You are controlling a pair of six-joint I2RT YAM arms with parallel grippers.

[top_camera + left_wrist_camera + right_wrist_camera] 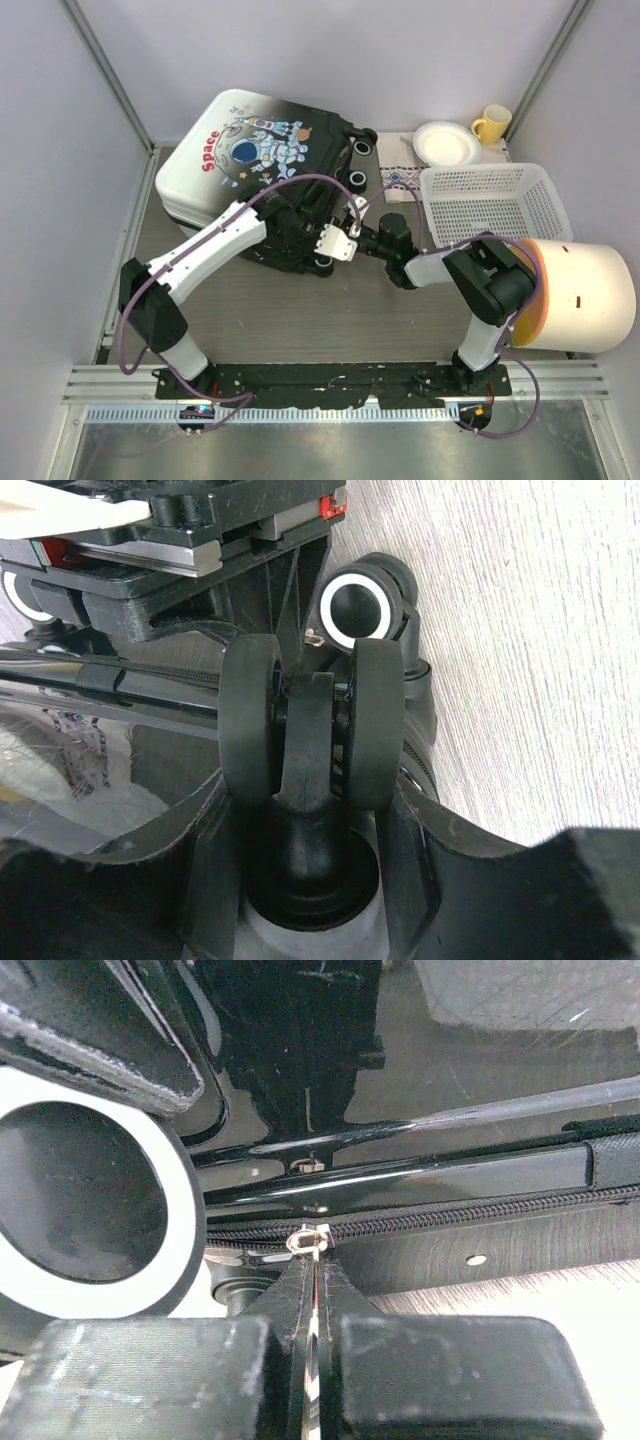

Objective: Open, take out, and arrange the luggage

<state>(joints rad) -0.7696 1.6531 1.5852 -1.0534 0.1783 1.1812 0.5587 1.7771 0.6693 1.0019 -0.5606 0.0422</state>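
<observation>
The luggage lies flat and zipped at the table's left rear, the right gripper pinched tight on its zipper pull to draw it round, while the left gripper straddles a caster wheel, probably to steady the case, though I cannot tell whether it clamps.

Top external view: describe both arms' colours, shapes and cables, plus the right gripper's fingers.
The left arm and right arm each have white tubular link shells between bulky black joints. A thin purple cable loops along each. The right gripper has blocky, scuffed black fingers.
</observation>
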